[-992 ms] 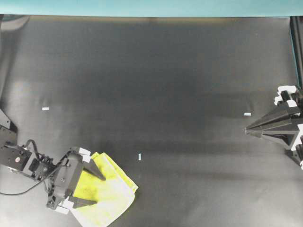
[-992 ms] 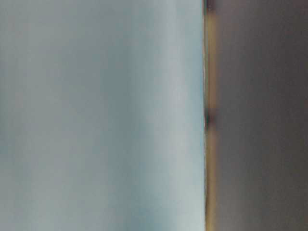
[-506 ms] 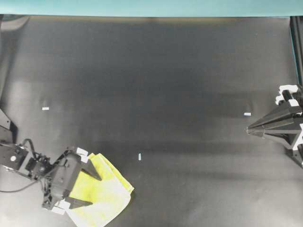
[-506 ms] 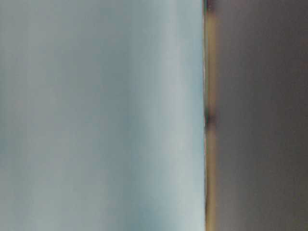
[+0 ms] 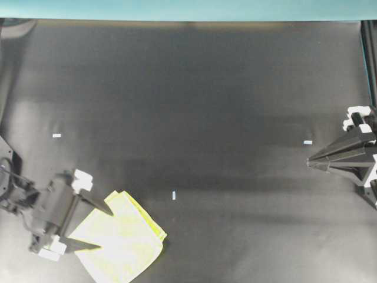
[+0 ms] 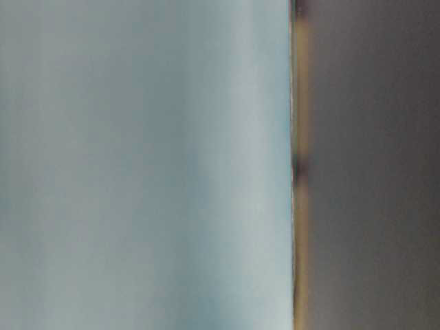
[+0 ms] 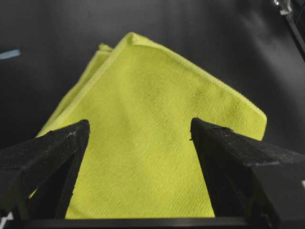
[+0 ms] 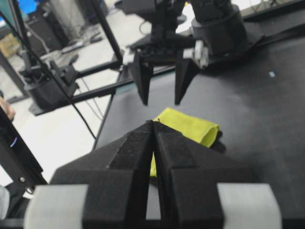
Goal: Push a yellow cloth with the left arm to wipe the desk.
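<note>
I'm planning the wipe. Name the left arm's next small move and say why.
Probably lower the open left claw back onto the yellow cloth, then push toward the bare desk. Its fingertips straddle the cloth's near edge and, from the right wrist view, appear lifted off it.

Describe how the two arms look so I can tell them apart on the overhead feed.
Left arm: black, exposed cables, white blocks; its pincer has two pointed black fingers. Right pincer: same black pointed shape, white blocks, no cables showing.

3 white marks (image 5: 174,195), teal strip (image 5: 188,9)
</note>
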You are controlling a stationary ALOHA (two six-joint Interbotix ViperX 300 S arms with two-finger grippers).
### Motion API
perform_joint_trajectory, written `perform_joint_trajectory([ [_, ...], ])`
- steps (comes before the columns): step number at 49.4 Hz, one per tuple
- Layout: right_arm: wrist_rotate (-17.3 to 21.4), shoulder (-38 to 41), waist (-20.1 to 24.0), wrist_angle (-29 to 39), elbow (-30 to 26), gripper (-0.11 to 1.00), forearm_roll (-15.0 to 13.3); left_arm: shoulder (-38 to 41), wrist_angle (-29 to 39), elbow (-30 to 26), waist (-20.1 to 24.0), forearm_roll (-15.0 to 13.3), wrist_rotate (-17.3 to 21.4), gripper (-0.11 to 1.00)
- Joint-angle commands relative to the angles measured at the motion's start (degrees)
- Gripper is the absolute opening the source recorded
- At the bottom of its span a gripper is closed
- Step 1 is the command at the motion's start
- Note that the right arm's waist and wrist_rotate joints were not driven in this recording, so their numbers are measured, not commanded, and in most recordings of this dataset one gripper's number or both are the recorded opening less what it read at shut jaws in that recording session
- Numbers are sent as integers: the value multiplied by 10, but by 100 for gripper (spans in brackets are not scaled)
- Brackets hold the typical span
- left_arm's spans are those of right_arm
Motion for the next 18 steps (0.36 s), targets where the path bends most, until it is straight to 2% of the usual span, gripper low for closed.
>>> perform_joint_trajectory([
  [1,0,2,0,-3,-3,0,1,-33,13,2,1,2,7,83],
  [18,1,2,0,-4,-3,0,1,-130,18,40,12,2,13,83],
])
